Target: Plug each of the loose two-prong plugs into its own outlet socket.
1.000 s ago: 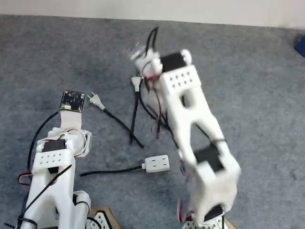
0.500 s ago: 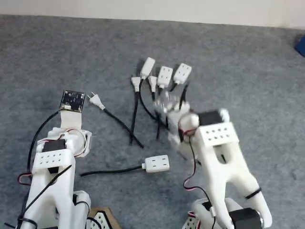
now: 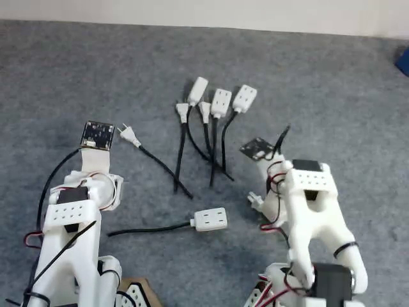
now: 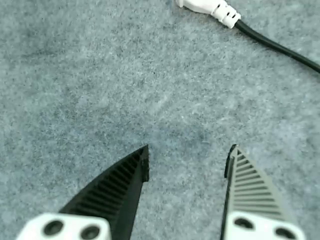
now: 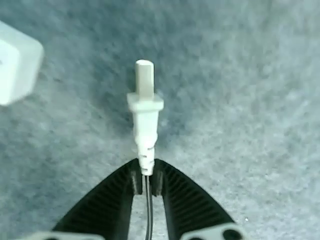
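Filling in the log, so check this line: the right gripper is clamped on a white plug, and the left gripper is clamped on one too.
Wrong about the left gripper: the left wrist view shows its jaws open over the carpet, holding nothing, a loose plug lying apart from it. The right gripper is indeed clamped on a white plug.

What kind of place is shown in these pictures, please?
Probably a robotics lab or test bench, not a home. A left arm and a right arm stand on a grey felt-like mat; a loose plug and outlet sockets on black cords lie like practice pieces.
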You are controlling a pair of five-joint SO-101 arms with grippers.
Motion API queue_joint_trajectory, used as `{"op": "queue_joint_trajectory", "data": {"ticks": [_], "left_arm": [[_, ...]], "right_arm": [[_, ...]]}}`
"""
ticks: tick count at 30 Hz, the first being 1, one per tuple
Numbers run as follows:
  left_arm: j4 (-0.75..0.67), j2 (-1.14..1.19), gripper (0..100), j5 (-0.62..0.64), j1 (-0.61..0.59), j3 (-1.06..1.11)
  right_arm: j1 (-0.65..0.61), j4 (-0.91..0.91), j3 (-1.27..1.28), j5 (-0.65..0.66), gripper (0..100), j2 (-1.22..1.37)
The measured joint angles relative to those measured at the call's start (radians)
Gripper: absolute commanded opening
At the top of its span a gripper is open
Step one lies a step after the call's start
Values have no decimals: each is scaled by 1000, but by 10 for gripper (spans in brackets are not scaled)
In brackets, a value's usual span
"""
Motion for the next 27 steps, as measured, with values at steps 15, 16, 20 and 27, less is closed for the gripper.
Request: {"op": "queue_joint_trajectory", "data": {"ticks": [15,16,20,27], "left_arm": [[-5,0,252,0,0,0],[-5,0,252,0,0,0],[-5,0,252,0,0,0],[-5,0,252,0,0,0]], "right_arm": [[-26,-91,-5,-17,209,86],[-31,-104,-5,-41,209,86],[-38,-153,-5,-153,209,87],[-38,-219,-5,-262,209,94]]}}
